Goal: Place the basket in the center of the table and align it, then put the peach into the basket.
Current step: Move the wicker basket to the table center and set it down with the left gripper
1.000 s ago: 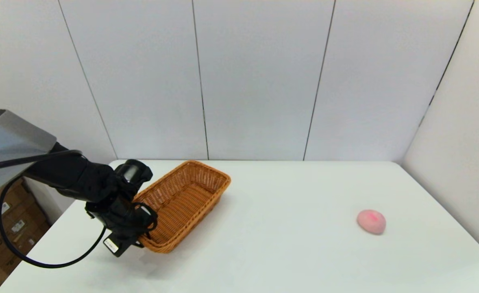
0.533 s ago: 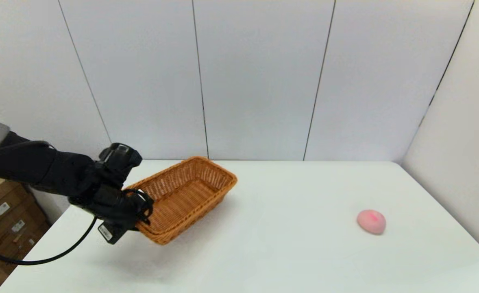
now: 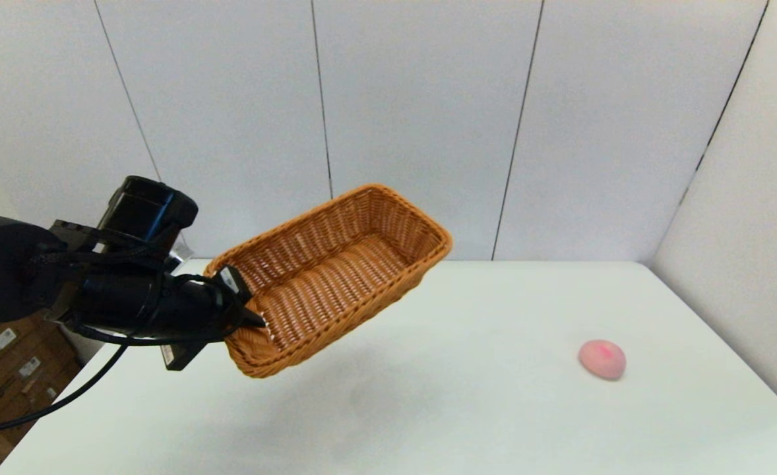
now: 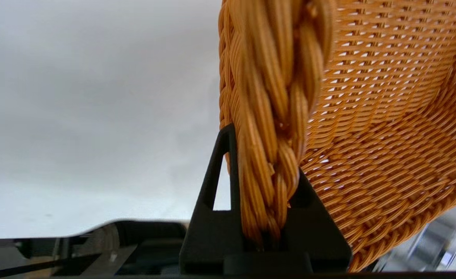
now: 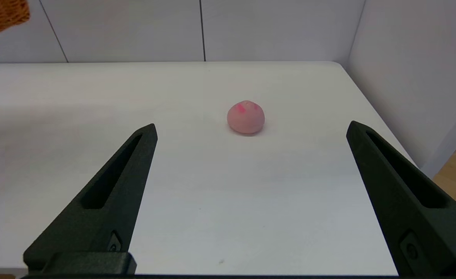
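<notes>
While the basket [image 3: 336, 270] hangs in the air over the left part of the table [image 3: 467, 409], our left gripper [image 3: 247, 316] is clenched on the braided rim of its near short end.

We judge the task at an early stage: the basket is lifted and tilted, not yet set down in the middle or squared up. The peach [image 3: 602, 359] lies on the table's right side, well apart from the basket and untouched. Our right gripper [image 5: 251, 193] waits with fingers spread wide, the peach ahead of them; that step is left.
</notes>
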Controlling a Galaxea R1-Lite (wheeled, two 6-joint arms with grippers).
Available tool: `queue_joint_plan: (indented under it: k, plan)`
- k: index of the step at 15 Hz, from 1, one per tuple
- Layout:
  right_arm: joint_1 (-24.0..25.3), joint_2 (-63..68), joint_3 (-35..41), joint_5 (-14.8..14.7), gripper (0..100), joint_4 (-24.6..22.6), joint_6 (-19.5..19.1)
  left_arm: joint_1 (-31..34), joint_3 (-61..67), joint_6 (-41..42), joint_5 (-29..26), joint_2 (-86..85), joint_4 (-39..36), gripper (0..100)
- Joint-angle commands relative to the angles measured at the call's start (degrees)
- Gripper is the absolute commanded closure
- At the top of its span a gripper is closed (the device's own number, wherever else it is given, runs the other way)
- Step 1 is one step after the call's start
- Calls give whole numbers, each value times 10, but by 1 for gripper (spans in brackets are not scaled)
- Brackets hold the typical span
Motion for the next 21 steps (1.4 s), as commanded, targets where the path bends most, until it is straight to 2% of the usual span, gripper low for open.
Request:
queue_joint_plan:
  k: [1,7,12,14,21]
  plan:
    - [0,0,0,0,0,0,0,-84,-17,43,0,49,-6,100]
    - [0,0,0,0,0,0,0,-104,-20,128,-3,177,-96,100]
    - [0,0,0,0,0,0,0,-103,-43,192,-6,221,-102,100]
    - [0,0,0,0,0,0,0,-104,-56,215,-23,235,-100,100]
    - [0,0,0,0,0,0,0,-117,-83,224,-35,279,-99,100]
